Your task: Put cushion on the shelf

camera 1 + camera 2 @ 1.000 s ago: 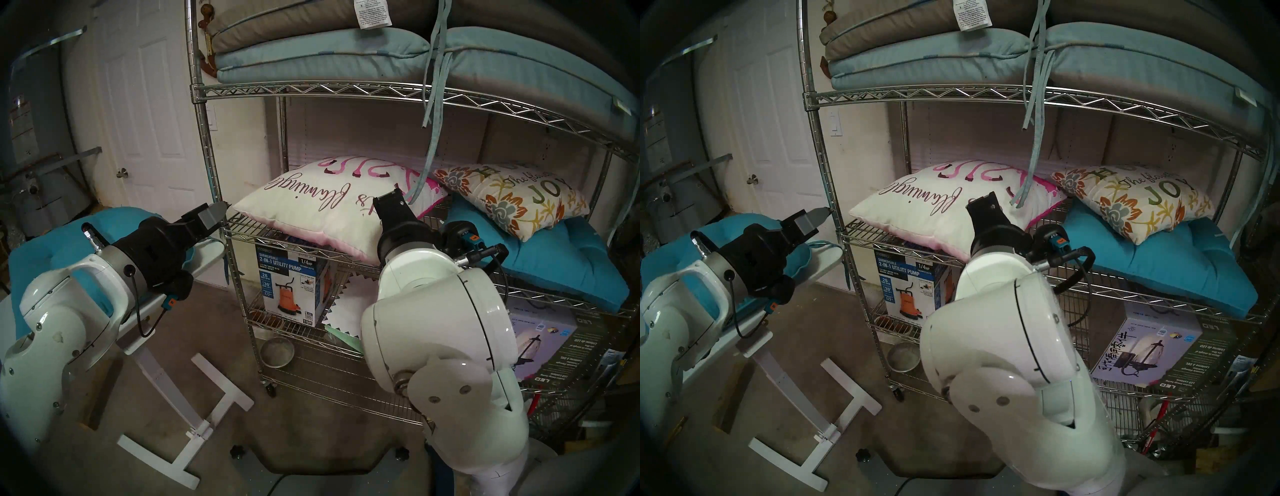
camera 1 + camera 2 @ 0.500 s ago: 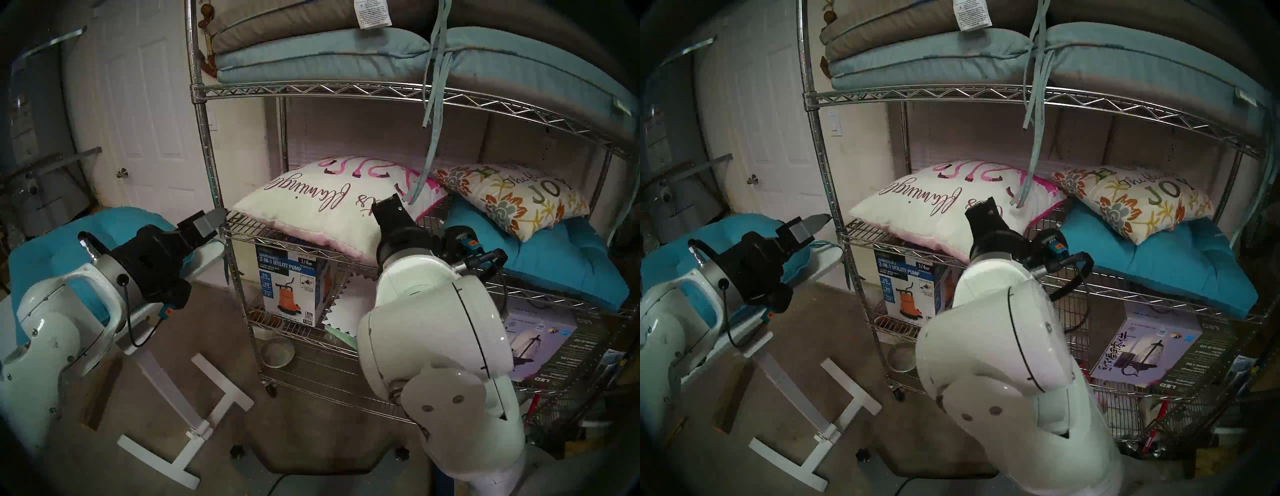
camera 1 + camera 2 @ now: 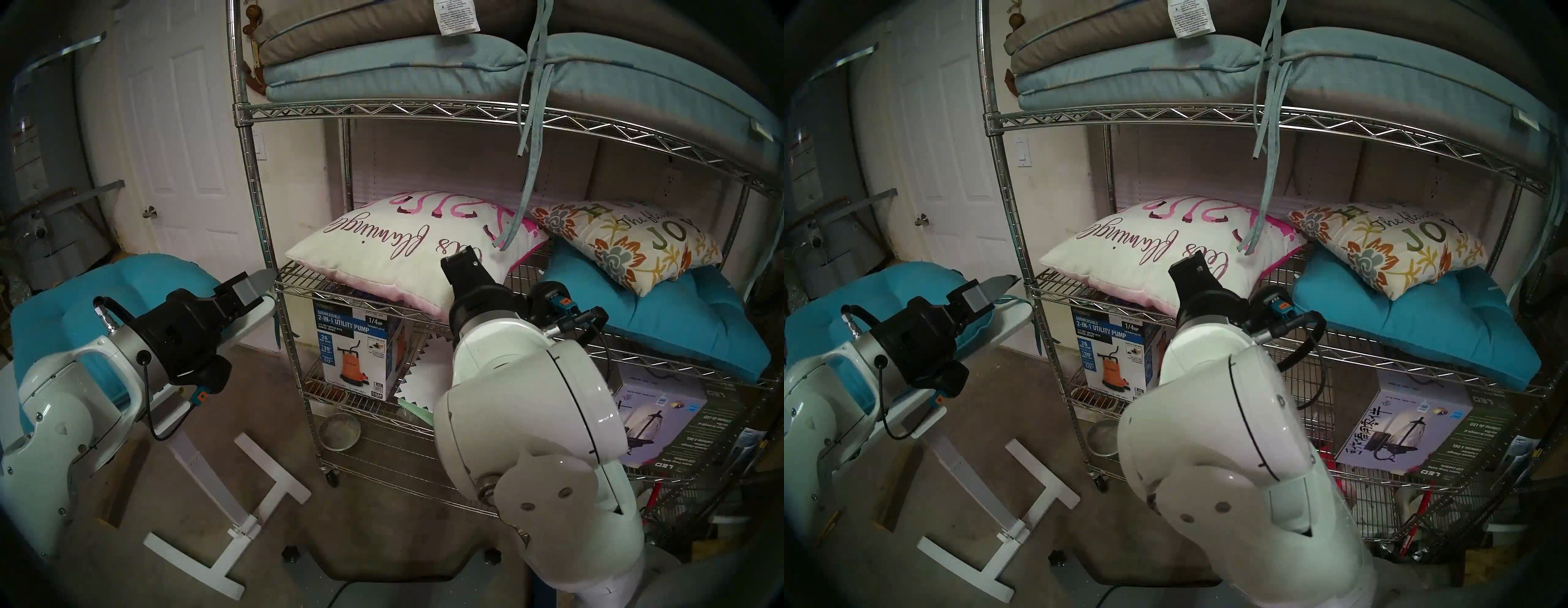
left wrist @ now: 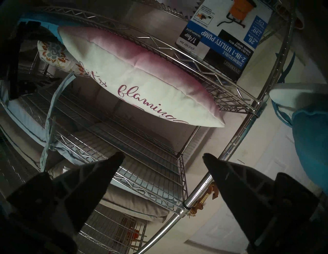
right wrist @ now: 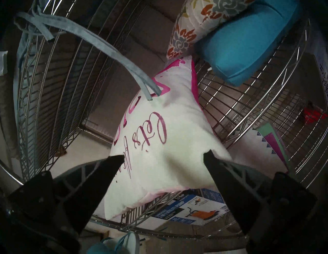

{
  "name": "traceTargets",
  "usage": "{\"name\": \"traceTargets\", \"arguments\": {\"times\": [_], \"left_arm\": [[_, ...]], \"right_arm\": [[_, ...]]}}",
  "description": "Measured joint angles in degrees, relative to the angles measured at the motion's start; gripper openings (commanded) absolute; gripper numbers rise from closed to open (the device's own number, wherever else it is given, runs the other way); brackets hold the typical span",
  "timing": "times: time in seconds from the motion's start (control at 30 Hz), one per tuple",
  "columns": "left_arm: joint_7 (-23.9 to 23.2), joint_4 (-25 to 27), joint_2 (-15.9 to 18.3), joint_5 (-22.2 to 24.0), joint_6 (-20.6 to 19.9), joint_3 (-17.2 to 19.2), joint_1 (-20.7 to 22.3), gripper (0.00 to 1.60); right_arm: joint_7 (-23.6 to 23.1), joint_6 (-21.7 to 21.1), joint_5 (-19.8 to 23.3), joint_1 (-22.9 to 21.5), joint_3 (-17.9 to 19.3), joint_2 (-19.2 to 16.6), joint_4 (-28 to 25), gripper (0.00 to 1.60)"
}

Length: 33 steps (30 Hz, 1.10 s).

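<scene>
The chrome wire shelf (image 3: 382, 111) stands ahead of me. On its middle tier lies a white cushion with pink flamingo lettering (image 3: 394, 254), and to its right a floral cushion (image 3: 628, 242) rests on a teal one (image 3: 687, 322). Another teal cushion (image 3: 127, 284) lies on the small white table at the left. My right gripper (image 5: 163, 156) is open just in front of the white cushion (image 5: 159, 141), holding nothing. My left gripper (image 4: 163, 157) is open and empty beside the shelf's front left post (image 4: 236, 159).
Grey and pale blue seat pads (image 3: 382, 63) fill the top tier, and their ties (image 3: 526, 170) hang down over the white cushion. A pump box (image 3: 360, 344), a lantern box (image 3: 662, 424) and a metal bowl (image 3: 339, 429) sit lower. The white table's base (image 3: 237, 522) lies on the floor.
Both arms have drawn back toward me. The right gripper slid down and left along the white cushion's front; the left gripper sank a little beside the post. The cushions stayed put.
</scene>
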<state>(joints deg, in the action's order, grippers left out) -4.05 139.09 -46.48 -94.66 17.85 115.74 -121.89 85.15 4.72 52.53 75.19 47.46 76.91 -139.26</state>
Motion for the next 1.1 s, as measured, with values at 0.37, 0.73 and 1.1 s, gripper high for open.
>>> {"name": "traceTargets", "arguments": {"times": [0.37, 0.73, 1.1], "left_arm": [[3.06, 0.00, -1.45, 0.01, 1.17, 2.32, -2.37, 1.60], [6.62, 0.00, -2.99, 0.01, 2.31, 5.00, -4.66, 1.60], [10.96, 0.01, -4.63, -0.14, 3.48, 7.94, -6.99, 1.60]], "right_arm": [[-0.01, 0.33, 4.21, 0.12, -0.45, -1.33, 0.00, 0.00], [-0.01, 1.86, 7.84, -0.03, -1.19, -2.15, 0.00, 0.00], [-0.01, 3.08, 10.00, -0.75, -1.88, -2.07, 0.00, 0.00]]}}
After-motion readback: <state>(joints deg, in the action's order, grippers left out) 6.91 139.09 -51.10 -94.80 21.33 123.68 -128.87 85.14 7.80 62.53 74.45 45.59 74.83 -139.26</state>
